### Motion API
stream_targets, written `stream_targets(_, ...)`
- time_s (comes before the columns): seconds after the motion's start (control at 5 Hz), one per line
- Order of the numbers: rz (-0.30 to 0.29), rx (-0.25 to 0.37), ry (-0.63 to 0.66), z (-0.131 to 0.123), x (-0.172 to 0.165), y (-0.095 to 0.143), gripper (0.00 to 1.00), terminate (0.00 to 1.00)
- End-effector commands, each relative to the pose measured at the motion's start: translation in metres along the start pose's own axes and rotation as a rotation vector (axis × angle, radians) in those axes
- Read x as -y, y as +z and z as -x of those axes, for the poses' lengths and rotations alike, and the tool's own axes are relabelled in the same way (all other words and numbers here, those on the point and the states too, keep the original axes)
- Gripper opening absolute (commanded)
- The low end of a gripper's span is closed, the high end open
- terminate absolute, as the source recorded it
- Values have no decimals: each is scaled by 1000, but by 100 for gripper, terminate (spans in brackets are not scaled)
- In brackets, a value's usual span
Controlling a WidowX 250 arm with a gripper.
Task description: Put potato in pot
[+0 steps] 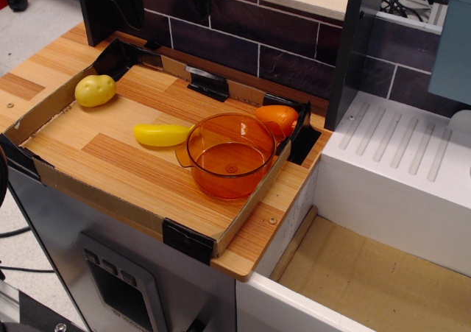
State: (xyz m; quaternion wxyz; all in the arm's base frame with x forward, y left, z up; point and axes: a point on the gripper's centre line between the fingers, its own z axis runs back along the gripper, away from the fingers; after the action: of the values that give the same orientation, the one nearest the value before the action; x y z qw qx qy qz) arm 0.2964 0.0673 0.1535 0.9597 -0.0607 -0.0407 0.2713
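The potato (95,90) is a small pale-yellow lumpy piece lying at the far left of the wooden counter, close to the cardboard rim. The pot (230,155) is a round translucent orange pot with a handle on its left side; it stands empty at the right of the counter, well apart from the potato. The gripper shows only in part in this view; its dark open fingers hang at the top edge.
A long bright-yellow piece (163,134) lies just left of the pot. An orange rounded piece (276,117) sits behind the pot at the right corner. A low cardboard rim (96,192) edges the counter. A white drainboard (401,155) and sink lie to the right.
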Motion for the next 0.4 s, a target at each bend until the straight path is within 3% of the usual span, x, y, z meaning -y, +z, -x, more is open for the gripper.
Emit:
stream_targets(0.0, 0, 0, 0, 0, 0, 0, 100, 0)
stream_targets(0.2, 30, -26, -162, -13, -21, 11, 100, 0)
